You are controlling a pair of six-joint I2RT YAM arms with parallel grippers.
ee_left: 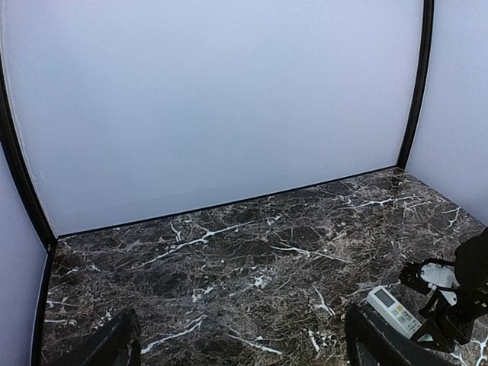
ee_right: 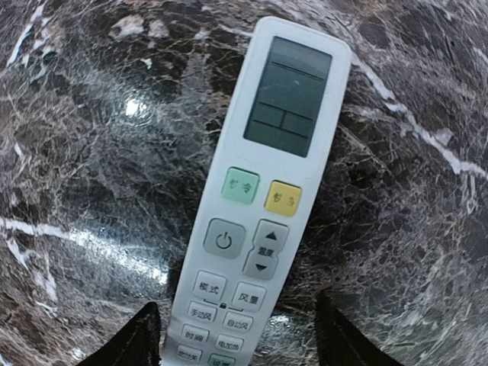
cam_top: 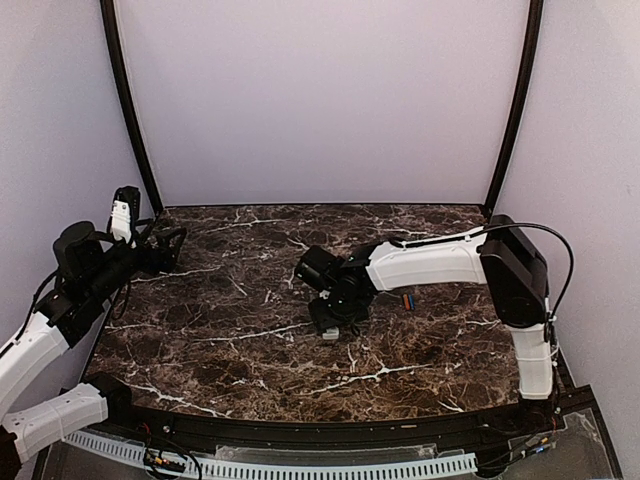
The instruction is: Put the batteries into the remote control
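Worktop (cam_top: 230, 340) of dark marble carries one remote control (ee_right: 263, 164), white, face up, its display end pointing away from the right wrist camera. Well left of the remote, the left pincer (cam_top: 165, 245) hangs with fingers spread wide and nothing between them, its arm folded back. Directly over the remote, the right pincer (ee_right: 236, 339) points down. Its fingers (ee_right: 141, 339) straddle the button end, apart and not clamped. Just right of the remote, beside that outstretched forearm, lie two small batteries side by side, one orange and one blue.
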